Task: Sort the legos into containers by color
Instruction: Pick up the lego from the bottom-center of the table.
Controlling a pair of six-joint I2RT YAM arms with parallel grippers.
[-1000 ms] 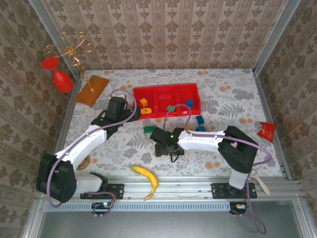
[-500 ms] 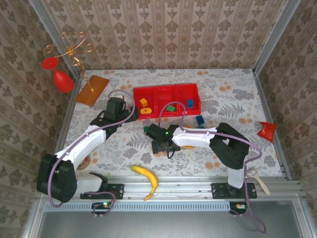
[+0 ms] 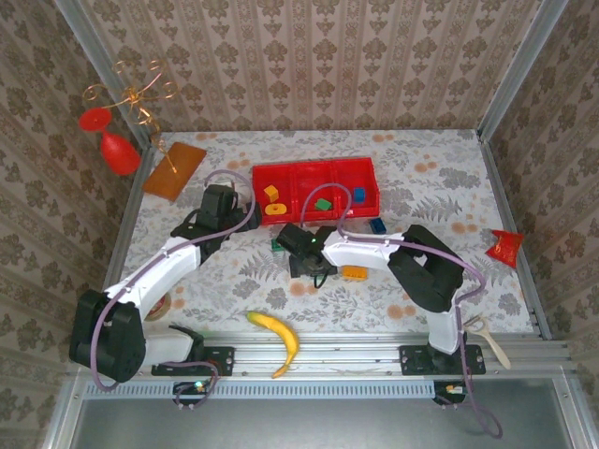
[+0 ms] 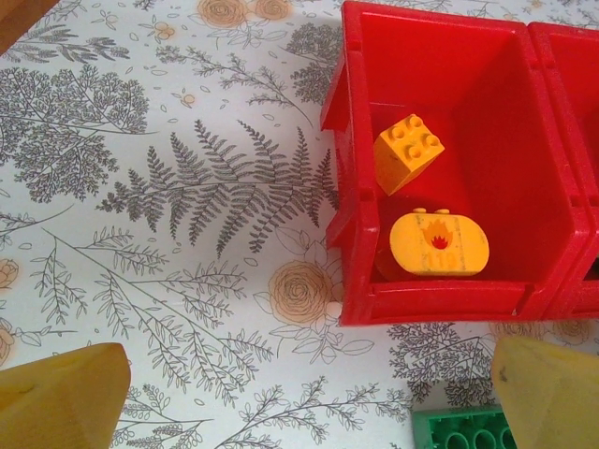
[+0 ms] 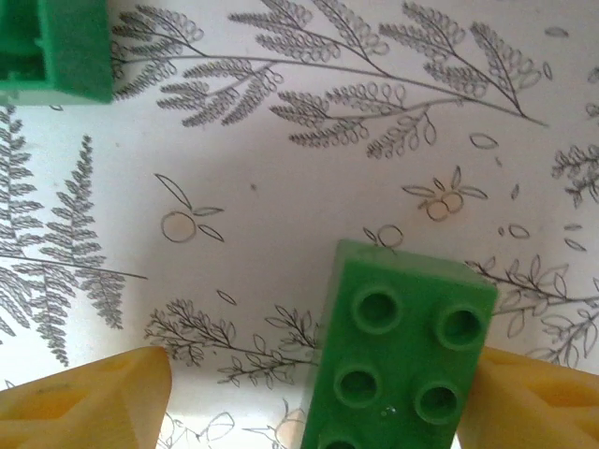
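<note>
**Top external view.** The red tray [image 3: 314, 175], with 3 compartments in a row, lies at the far middle of the desk [image 3: 440, 187]. Its left compartment holds 2 orange legos [image 3: 272, 201], the middle a green lego [image 3: 322, 202] and the right a blue lego [image 3: 358, 195]. The left hand [image 3: 225, 208] hangs just beside the tray's left end. The right hand [image 3: 314, 266] is low over the desk, nearer than the tray. An orange brick [image 3: 354, 272] and a blue brick [image 3: 377, 225] lie loose on the desk.

**Left wrist view.** The left hand [image 4: 299, 402] is released, with bare desk between its fingers [image 4: 61, 398].

**Right wrist view.** The right hand [image 5: 323, 383] is unclenched and straddles a green brick [image 5: 402, 360]. The finger on the right of the view [image 5: 529, 402] touches the brick; the other stands apart.
</note>
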